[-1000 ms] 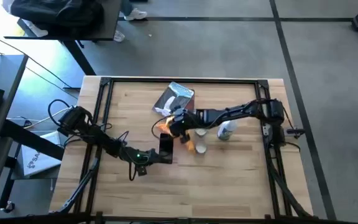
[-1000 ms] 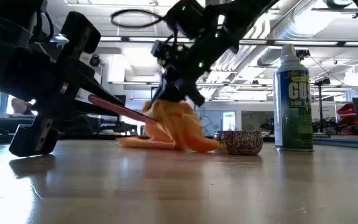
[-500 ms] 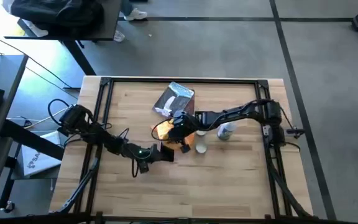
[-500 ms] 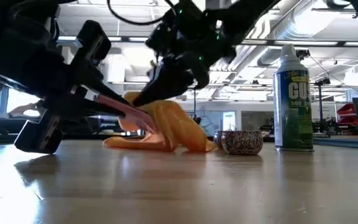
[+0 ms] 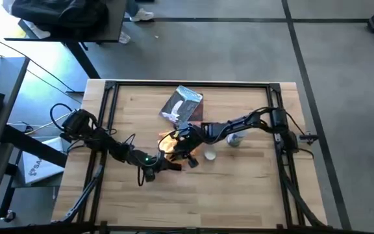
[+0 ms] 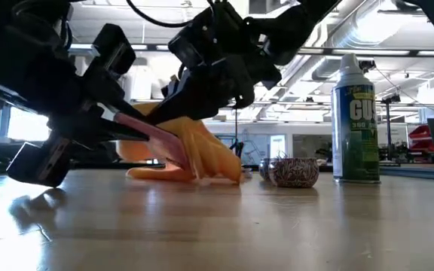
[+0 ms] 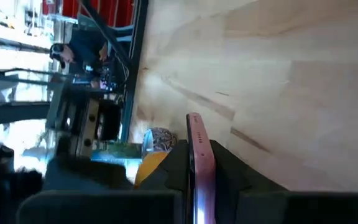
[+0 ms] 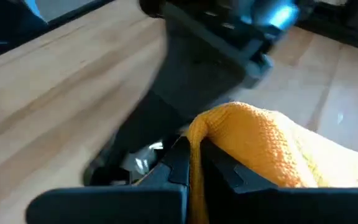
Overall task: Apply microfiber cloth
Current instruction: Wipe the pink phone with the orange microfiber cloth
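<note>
Right end effector (image 5: pixel 182 144) pinches the orange cloth (image 6: pixel 194 150) between its fingers; the right wrist view shows fabric bunched in the narrow gap. Cloth sits near counter (image 5: pixel 239 188) centre, just beside the small patterned bowl (image 6: pixel 292 172), its lower folds dragging on the wood, upper part lifted. Left end effector (image 5: pixel 172 165) clamps a flat pink-edged device, probably a phone (image 7: pixel 199 158), held on edge and tilted so one face is presented to the cloth. The cloth touches or nearly touches that face in the low view; exact contact unclear. Judgement: one arm steadies the phone while the other brings the cloth on for wiping. Spray can (image 6: pixel 355 124) stands upright beyond the bowl, away from the cloth. Grey-blue packet (image 5: pixel 182 104) lies behind the cloth, apart, untouched.
</note>
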